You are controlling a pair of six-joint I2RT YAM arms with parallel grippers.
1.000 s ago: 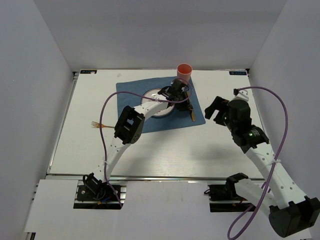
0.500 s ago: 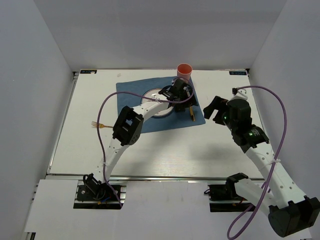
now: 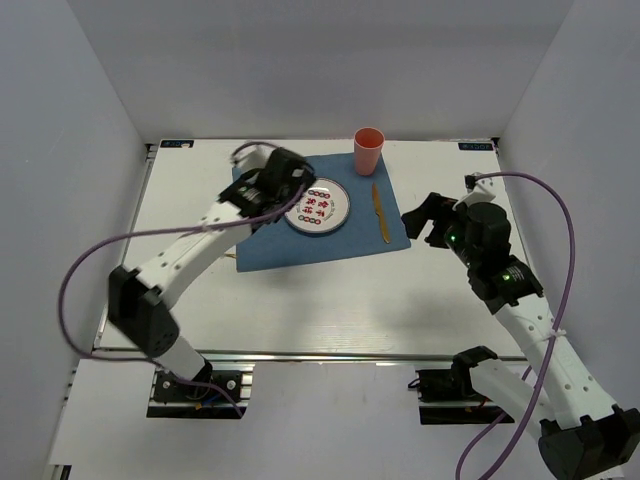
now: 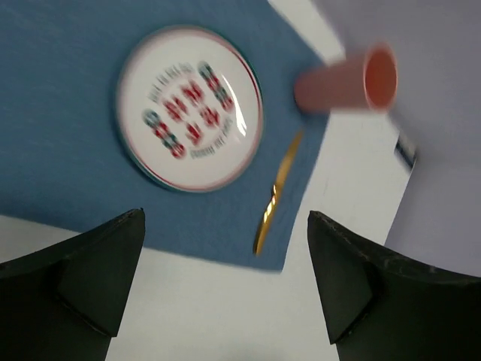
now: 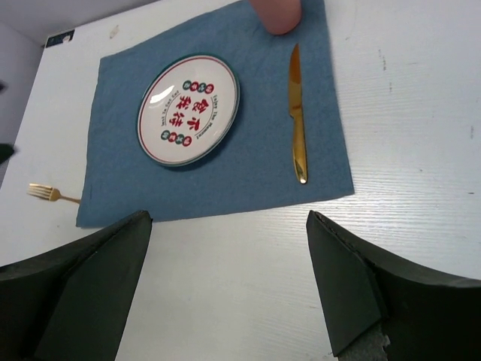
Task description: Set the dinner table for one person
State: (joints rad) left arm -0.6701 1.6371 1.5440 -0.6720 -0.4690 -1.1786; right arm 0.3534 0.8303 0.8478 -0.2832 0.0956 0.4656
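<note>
On the white dinner table (image 3: 330, 300) lies a blue placemat (image 3: 275, 240) with a patterned plate (image 3: 318, 205) at its middle. A gold knife (image 3: 379, 210) lies flat on the mat right of the plate, and a pink cup (image 3: 368, 150) stands at the mat's far right corner. A gold fork (image 5: 45, 193) lies on the table left of the mat; my left arm hides it in the top view. My left gripper (image 3: 292, 180) hovers open and empty over the mat's far left part. My right gripper (image 3: 425, 222) hangs open and empty right of the mat.
White walls close in the table on three sides. A silver rail (image 3: 330, 353) runs along the near edge. My left arm (image 3: 190, 250) stretches diagonally over the table's left half. A purple cable (image 3: 560, 240) loops above my right arm.
My left gripper opened, left the knife on the mat right of the plate, and swung back and left. The right arm has barely moved.
</note>
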